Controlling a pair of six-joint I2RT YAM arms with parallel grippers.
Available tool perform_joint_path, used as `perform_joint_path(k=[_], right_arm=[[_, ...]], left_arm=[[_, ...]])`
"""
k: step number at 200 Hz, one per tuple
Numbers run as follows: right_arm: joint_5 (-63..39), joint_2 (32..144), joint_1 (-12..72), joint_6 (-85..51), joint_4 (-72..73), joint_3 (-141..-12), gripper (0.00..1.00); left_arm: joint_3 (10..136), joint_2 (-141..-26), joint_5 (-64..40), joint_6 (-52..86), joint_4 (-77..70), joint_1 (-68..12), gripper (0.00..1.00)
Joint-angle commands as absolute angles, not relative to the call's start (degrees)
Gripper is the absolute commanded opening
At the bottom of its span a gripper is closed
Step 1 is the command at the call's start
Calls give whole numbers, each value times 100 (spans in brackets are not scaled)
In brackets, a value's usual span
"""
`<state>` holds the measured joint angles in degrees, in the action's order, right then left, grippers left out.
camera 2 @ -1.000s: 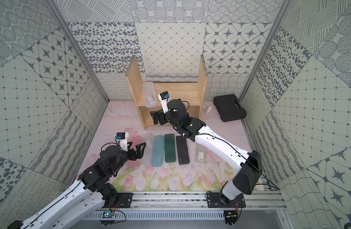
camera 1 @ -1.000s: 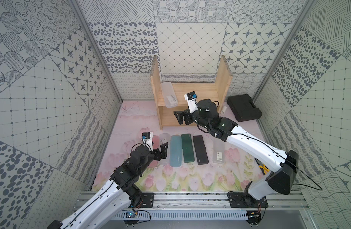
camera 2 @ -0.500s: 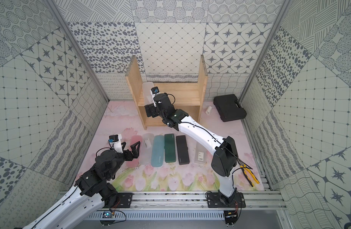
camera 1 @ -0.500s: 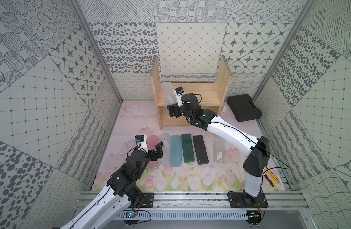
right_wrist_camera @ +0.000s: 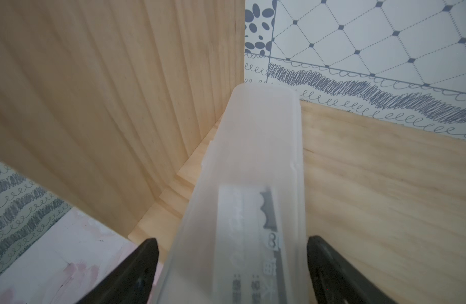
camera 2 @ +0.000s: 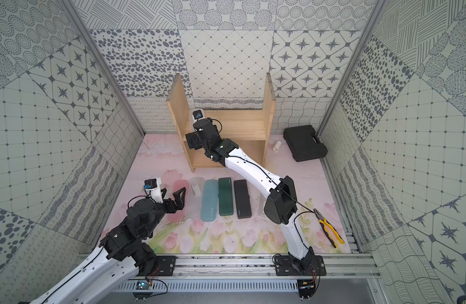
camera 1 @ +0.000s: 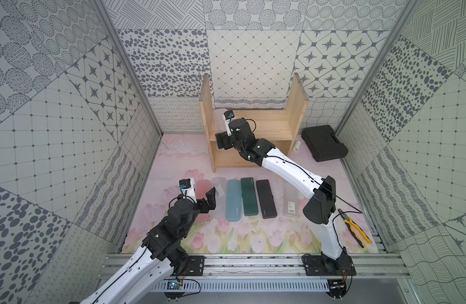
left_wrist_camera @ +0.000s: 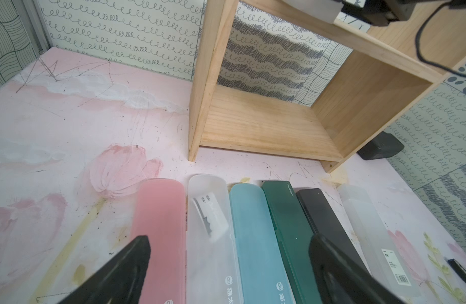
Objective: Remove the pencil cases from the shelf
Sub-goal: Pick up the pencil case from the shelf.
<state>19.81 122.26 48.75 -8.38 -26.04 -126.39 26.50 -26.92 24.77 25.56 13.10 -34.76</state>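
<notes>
- Reaching further left than a second ago, the right gripper [right_wrist_camera: 230, 240] straddles the frosted case [right_wrist_camera: 255, 147] on the upper board [right_wrist_camera: 384, 184] of the shelf [camera 1: 268, 123], jaws unclamped.
- Left gripper [left_wrist_camera: 230, 238], drawn back, gapes above the pink case [left_wrist_camera: 160, 215].
- Side panel [right_wrist_camera: 95, 105] stands just beside the frosted case; toolbox [camera 1: 324, 143] and pliers [camera 1: 355, 231] lie well apart.

In a top view, upper centre, the shelf [camera 1: 296, 113] had its frame-left side panel [camera 1: 206, 110] crowding the frosted case [camera 1: 217, 121]. The top board [camera 1: 274, 126] rightward stood free. Lower centre, a row of cases [camera 1: 249, 196] blocked the mat [camera 1: 174, 158].
</notes>
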Motion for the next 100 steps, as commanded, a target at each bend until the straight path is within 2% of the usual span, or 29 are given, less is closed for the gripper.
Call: perform_joint_path(k=[1, 100], right_arm=[[2448, 12458, 4972, -709, -2911, -13091, 92], [2892, 13030, 5008, -694, -3380, -13983, 91]], left_arm=[[2652, -2680, 2584, 2522, 1144, -3460, 99], [2644, -2655, 2575, 2531, 1149, -3454, 99]])
